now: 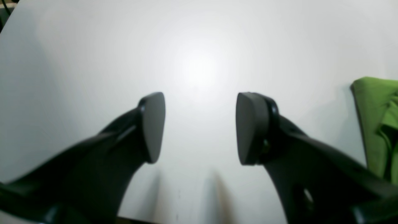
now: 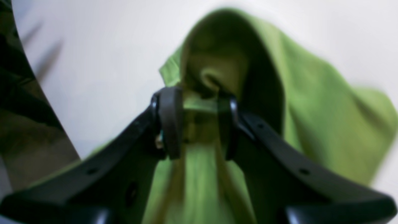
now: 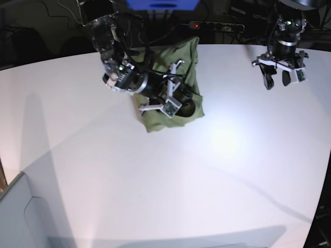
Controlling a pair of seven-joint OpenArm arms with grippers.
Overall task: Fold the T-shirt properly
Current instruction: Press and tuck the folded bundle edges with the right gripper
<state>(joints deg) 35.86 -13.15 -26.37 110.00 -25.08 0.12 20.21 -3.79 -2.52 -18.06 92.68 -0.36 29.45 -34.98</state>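
Observation:
The olive-green T-shirt (image 3: 187,61) lies bunched at the back of the white table (image 3: 155,181), left of centre. My right gripper (image 3: 173,101) is over its front part, part open. In the right wrist view the green fabric (image 2: 311,109) shows between the gripper's two parted pads, and the cloth hangs in a hood-like fold beyond them. My left gripper (image 3: 280,78) hangs open and empty above the table's far right. In the left wrist view it (image 1: 200,127) is wide apart over bare table, with a T-shirt edge (image 1: 376,124) at the right border.
A power strip (image 3: 217,25) with a red light and cables lie behind the table's far edge. A grey box corner (image 3: 20,217) stands at the front left. The table's curved edge runs along the back and right.

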